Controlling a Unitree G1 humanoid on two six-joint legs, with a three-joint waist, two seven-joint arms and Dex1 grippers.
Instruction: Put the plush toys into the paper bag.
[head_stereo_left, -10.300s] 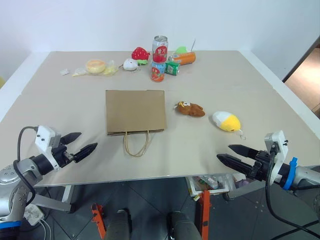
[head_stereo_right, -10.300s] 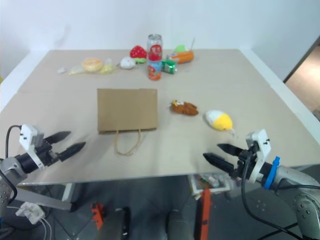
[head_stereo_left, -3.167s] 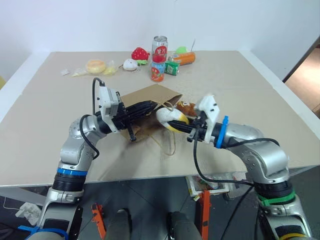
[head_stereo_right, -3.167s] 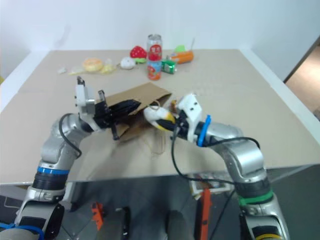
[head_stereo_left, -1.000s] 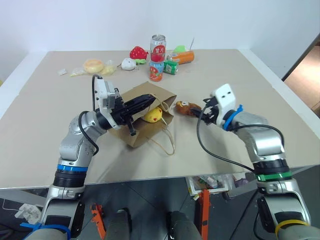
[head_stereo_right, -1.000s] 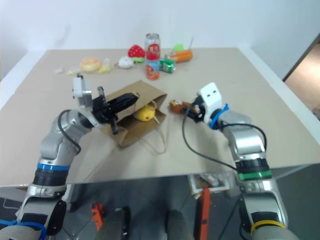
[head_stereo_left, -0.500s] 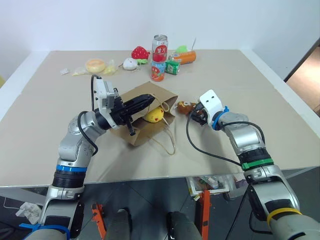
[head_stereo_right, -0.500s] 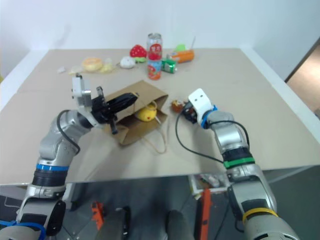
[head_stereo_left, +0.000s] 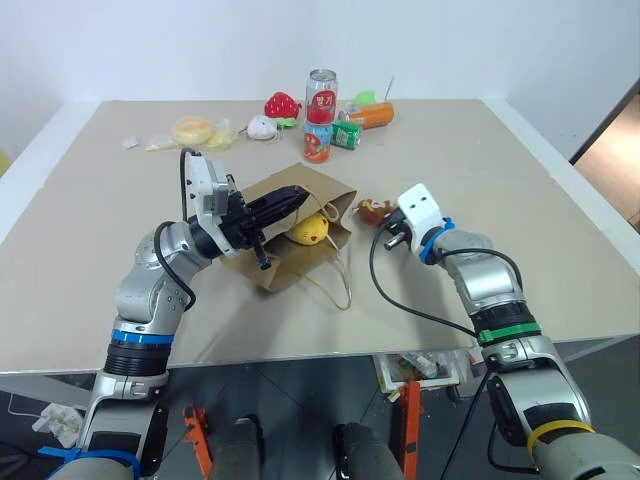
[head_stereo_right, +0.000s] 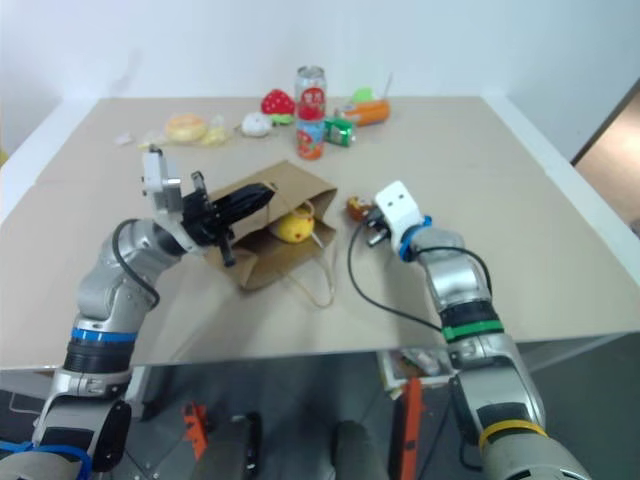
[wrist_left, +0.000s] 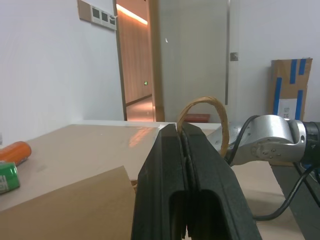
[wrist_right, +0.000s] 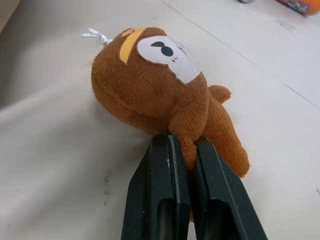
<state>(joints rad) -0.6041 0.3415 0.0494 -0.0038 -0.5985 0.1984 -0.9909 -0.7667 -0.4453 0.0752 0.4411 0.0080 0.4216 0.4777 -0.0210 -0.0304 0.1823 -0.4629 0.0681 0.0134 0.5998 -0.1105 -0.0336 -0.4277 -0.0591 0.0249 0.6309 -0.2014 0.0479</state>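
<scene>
Already the yellow toy (head_stereo_left: 309, 231) lies inside the bag (head_stereo_left: 300, 262), its mouth lifted by the left gripper (wrist_left: 181, 131) pinching a handle (wrist_left: 202, 117); beside the bag, the right gripper (wrist_right: 184, 145) nips the bear (wrist_right: 160, 95).

Right tool (wrist_right: 182, 147) now clamped on brown bear (wrist_right: 165, 87), no longer spread.

At the table's (head_stereo_left: 90, 180) far edge we see a red strawberry toy (head_stereo_left: 281, 105), a small white round toy (head_stereo_left: 261, 127), two stacked cans (head_stereo_left: 319, 112), a green carton (head_stereo_left: 345, 135), an orange bottle (head_stereo_left: 370, 116) and wrapped bread (head_stereo_left: 190, 131).
</scene>
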